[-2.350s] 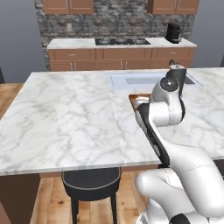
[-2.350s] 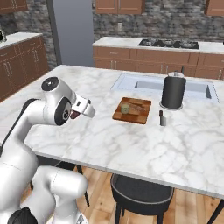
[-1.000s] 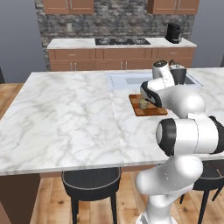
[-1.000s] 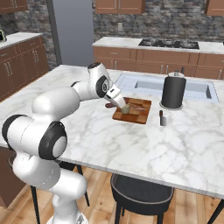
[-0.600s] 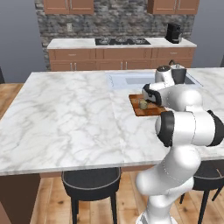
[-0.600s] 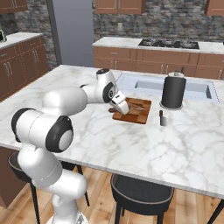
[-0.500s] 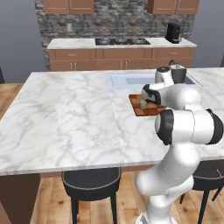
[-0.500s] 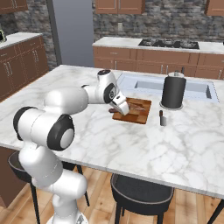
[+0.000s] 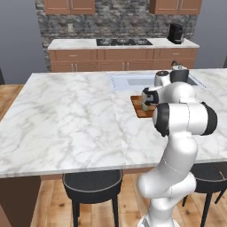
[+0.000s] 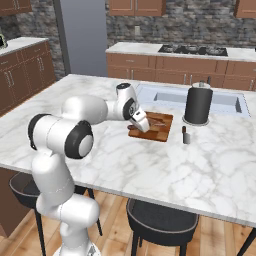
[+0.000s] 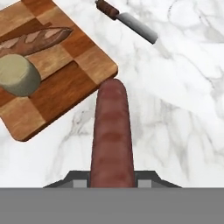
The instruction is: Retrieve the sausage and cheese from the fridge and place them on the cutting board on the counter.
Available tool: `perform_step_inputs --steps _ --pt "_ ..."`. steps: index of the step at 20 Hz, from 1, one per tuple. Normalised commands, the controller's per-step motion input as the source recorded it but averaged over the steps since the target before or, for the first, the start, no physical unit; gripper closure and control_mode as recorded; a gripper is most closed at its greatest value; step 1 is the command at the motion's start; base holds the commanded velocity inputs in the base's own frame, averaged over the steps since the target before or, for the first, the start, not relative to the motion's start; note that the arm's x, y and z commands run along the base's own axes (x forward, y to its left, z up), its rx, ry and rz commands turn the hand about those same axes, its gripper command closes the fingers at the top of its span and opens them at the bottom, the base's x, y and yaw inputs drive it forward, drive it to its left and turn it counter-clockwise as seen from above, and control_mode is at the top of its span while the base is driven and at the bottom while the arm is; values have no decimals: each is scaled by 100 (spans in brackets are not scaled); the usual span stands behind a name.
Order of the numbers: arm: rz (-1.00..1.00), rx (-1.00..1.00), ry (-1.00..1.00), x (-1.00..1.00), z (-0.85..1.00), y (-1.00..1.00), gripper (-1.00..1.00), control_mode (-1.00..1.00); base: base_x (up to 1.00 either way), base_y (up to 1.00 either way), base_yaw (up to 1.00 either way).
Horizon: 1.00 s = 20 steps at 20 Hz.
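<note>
My gripper [image 11: 111, 178] is shut on the reddish-brown sausage [image 11: 112, 131], which sticks out ahead of the fingers. The sausage's tip reaches the near corner of the wooden cutting board [image 11: 65, 74]; the rest of it hangs over the marble counter [image 11: 175, 122]. The tan cheese [image 11: 17, 74] sits on the board beside a long brown loaf [image 11: 39, 40]. From the right base view the gripper [image 10: 140, 122] is low at the left end of the cutting board [image 10: 159, 127]. In the left base view the cheese [image 9: 145, 106] shows beside the hand. The fridge is out of view.
A knife [image 11: 127, 20] lies on the marble just past the board. A black canister [image 10: 198, 104] stands right of the board, with the inset sink [image 10: 170, 96] behind. Stools [image 10: 160, 220] stand under the counter's near edge.
The arm has swung out from near the base to the board, carrying the sausage. Over the last second it has sunk slightly toward the board's near corner, with the grip unchanged.
</note>
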Motion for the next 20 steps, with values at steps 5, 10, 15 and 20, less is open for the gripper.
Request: perform_step_inputs --steps 5,10,15,20 --pt "-5 7 0 52 -38 -16 100 -100 0 0 0" --pt "-1 12 0 18 -15 -47 100 -100 0 0 0" --pt "0 7 0 28 -4 -26 100 -100 0 0 0" --pt "0 4 0 49 -26 -1 100 -100 0 0 0"
